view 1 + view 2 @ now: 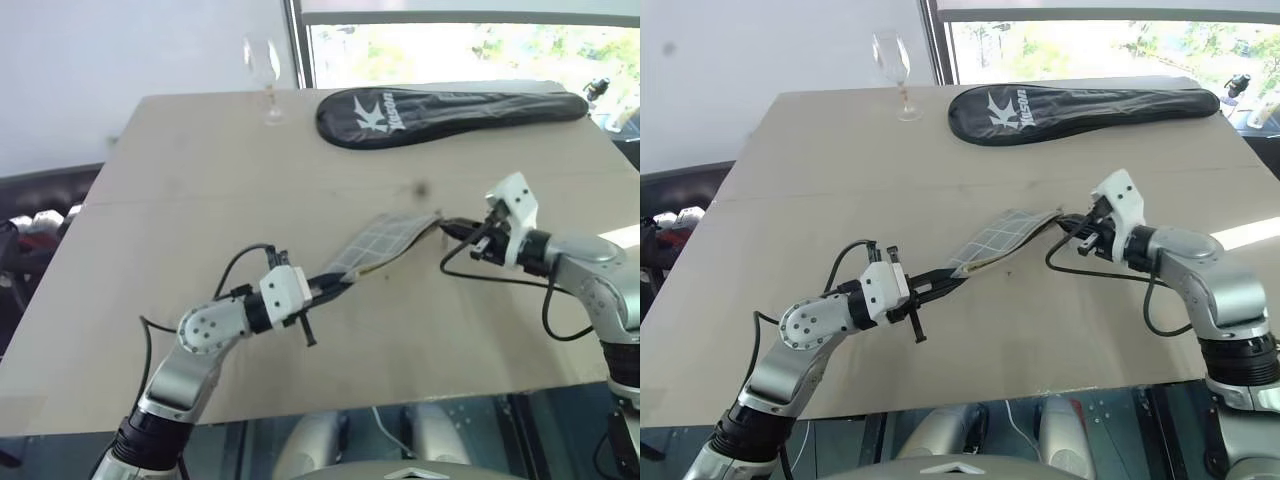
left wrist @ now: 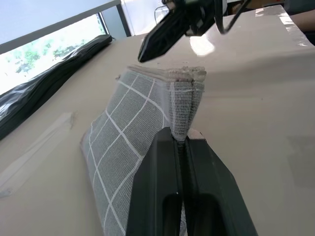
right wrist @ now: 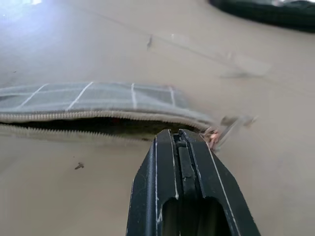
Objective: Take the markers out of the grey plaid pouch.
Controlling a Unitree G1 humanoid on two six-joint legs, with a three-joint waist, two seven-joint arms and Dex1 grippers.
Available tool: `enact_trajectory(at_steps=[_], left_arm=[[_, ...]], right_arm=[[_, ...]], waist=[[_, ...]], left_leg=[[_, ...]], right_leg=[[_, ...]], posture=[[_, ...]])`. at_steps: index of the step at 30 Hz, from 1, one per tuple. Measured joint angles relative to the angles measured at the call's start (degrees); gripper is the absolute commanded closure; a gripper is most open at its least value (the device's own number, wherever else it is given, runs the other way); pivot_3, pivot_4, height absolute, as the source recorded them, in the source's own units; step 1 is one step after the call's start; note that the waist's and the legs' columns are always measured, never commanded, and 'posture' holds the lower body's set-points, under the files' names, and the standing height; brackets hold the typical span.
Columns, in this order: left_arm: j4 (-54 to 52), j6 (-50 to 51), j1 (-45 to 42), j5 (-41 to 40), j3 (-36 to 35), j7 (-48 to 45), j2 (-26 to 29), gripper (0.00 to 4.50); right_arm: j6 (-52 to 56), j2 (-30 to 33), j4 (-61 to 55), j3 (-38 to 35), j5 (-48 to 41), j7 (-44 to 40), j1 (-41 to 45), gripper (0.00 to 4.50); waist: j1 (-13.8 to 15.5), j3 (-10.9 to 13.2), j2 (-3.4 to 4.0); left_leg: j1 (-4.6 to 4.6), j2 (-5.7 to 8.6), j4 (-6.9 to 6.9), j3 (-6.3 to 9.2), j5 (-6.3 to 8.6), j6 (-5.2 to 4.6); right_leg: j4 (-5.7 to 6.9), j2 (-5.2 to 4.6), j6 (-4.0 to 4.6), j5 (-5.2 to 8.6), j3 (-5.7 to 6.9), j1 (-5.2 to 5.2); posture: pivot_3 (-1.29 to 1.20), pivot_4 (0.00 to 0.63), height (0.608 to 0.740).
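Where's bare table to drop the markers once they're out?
Free: the wide near strip of the table in front of the grey plaid pouch, and the left stretch between the pouch and the wine glass. Crowded: the middle, where the left gripper and right gripper work the pouch; the racket cover fills the far right.

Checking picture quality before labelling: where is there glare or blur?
Left eye view: window blown out. Left wrist view: glare patch on the table, beyond the grey plaid pouch. Right wrist view: the jaws are soft, the pouch's zipper sharp.
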State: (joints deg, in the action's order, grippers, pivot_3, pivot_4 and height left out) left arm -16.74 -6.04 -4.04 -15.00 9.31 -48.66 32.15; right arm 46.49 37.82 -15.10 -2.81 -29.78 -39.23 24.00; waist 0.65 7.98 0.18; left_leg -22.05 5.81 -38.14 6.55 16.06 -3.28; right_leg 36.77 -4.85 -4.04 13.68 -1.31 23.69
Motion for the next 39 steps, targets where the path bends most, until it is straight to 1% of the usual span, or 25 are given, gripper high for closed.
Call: enact_trajectory(at_steps=[13,18,19,20,21,22,24,25,27,28,29,30,32,34,39], left_arm=[[0.0,0.5,0.1,0.1,0.0,0.0,-0.3,4.50],[-1.1,1.8,-0.3,-0.7,0.0,-0.1,-0.5,4.50],[-1.5,2.2,-0.4,-1.0,0.0,-0.3,-0.6,4.50],[-2.0,2.5,-0.7,-1.3,0.2,-0.5,-0.7,4.50],[-2.4,2.8,-0.8,-1.6,0.2,-0.7,-0.8,4.50],[-2.8,3.0,-0.8,-2.1,0.2,-1.1,-0.8,4.50],[-3.0,3.4,-0.9,-2.7,0.2,-1.6,-0.8,4.50],[-3.0,5.2,-1.6,-4.4,0.2,-1.8,-1.3,4.50],[-3.0,6.0,-2.3,-5.3,0.1,-1.8,-1.5,4.50],[-3.0,9.3,-4.2,-9.1,-0.2,-2.2,-2.5,4.50],[-3.0,9.6,-4.3,-9.5,-0.3,-2.3,-2.5,4.50],[-3.0,10.4,-4.4,-10.4,-0.3,-2.4,-2.6,4.50],[-3.1,14.9,-4.6,-15.8,-0.7,-2.7,-3.6,4.50],[-3.2,18.0,-4.6,-19.5,-1.1,-3.1,-4.2,4.50],[-3.2,23.1,-4.5,-25.2,-2.1,-4.6,-5.1,4.50]], right_arm=[[0.6,-3.6,0.6,3.6,0.6,0.1,-0.3,4.40],[-2.2,-5.9,3.0,9.4,4.2,-0.7,2.4,4.40],[-4.9,-5.9,3.8,12.2,6.8,-1.5,3.9,4.40],[-8.3,-5.8,4.4,14.8,9.8,-2.3,4.9,4.03],[-10.8,-5.5,4.7,16.4,11.9,-2.6,5.2,3.90],[-14.0,-5.2,5.0,18.3,15.0,-2.4,5.3,3.57],[-18.5,-5.0,5.4,20.8,20.0,-1.2,5.3,2.73],[-20.7,-3.6,6.0,22.4,22.3,-3.2,6.0,2.21],[-21.0,-2.6,5.9,22.9,22.9,-4.6,6.6,1.80],[-21.0,1.7,4.7,25.2,25.8,-9.4,9.6,1.14],[-20.9,1.9,4.5,25.2,26.0,-9.7,9.9,0.99],[-20.3,2.4,4.0,25.5,26.4,-10.5,10.2,0.58],[-15.1,6.1,-0.4,27.4,26.5,-15.6,12.1,0.58],[-11.3,8.6,-3.8,27.9,26.4,-19.3,14.0,0.58],[-4.0,12.1,-10.0,30.1,26.2,-25.8,17.1,0.58]], waist=[[0.0,0.0,0.00],[-0.2,0.0,0.01],[-0.2,0.0,0.01],[-0.2,0.0,0.01],[-0.1,0.0,0.01],[0.0,0.0,0.01],[0.1,0.0,0.01],[0.1,0.0,0.01],[0.1,0.0,0.00],[0.0,0.0,-0.01],[-0.1,0.0,-0.01],[-0.1,0.0,0.00],[-0.2,0.1,0.04],[-0.1,0.1,0.03],[0.0,0.1,0.02]], left_leg=[[-0.01,0.00,0.00,0.00,0.00,0.00],[0.01,0.00,0.00,-0.03,0.00,0.00],[0.01,0.00,-0.01,-0.02,0.00,0.00],[0.01,0.00,-0.01,-0.02,0.00,0.00],[0.00,0.00,-0.01,-0.01,0.00,0.00],[0.00,0.00,-0.01,0.00,0.00,0.00],[-0.01,0.02,-0.02,0.00,0.00,0.01],[-0.03,0.03,-0.08,0.00,0.00,0.01],[-0.04,0.03,-0.09,0.00,-0.01,0.01],[-0.02,0.01,-0.14,0.04,0.00,0.01],[-0.01,0.01,-0.10,0.04,0.00,0.01],[-0.01,0.00,-0.09,0.03,0.00,0.01],[-0.09,0.00,-0.09,0.04,0.00,0.01],[-0.11,0.00,-0.09,0.05,0.00,0.01],[-0.11,0.00,-0.11,0.07,0.00,0.01]], right_leg=[[0.00,0.00,0.00,0.00,-0.03,0.00],[0.02,0.01,0.00,0.00,0.00,0.02],[0.02,0.02,0.00,0.00,0.03,0.02],[0.01,0.02,0.00,0.00,0.06,0.03],[0.01,0.01,0.00,0.00,0.09,0.06],[0.00,0.01,0.00,0.00,0.10,0.06],[0.00,0.01,0.00,0.00,0.10,0.07],[0.00,0.01,0.00,0.00,0.10,0.06],[0.00,0.01,0.00,0.00,0.12,0.06],[0.02,0.02,0.00,0.00,0.16,0.02],[0.01,0.03,0.00,0.00,0.15,0.02],[0.01,0.04,0.00,0.00,0.12,0.02],[0.01,0.03,0.00,0.00,0.12,0.07],[-0.01,0.03,0.00,0.00,0.13,0.07],[-0.02,0.00,0.00,0.00,0.14,0.04]], posture=[[0.00,0.150,0.740],[0.00,0.150,0.740],[0.00,0.150,0.740],[0.00,0.150,0.740],[0.00,0.150,0.740],[0.00,0.150,0.740],[0.00,0.150,0.740],[0.00,0.150,0.740],[0.00,0.150,0.740],[0.00,0.150,0.740],[0.00,0.150,0.740],[0.00,0.150,0.740],[0.00,0.150,0.740],[0.00,0.150,0.740],[0.00,0.150,0.740]])
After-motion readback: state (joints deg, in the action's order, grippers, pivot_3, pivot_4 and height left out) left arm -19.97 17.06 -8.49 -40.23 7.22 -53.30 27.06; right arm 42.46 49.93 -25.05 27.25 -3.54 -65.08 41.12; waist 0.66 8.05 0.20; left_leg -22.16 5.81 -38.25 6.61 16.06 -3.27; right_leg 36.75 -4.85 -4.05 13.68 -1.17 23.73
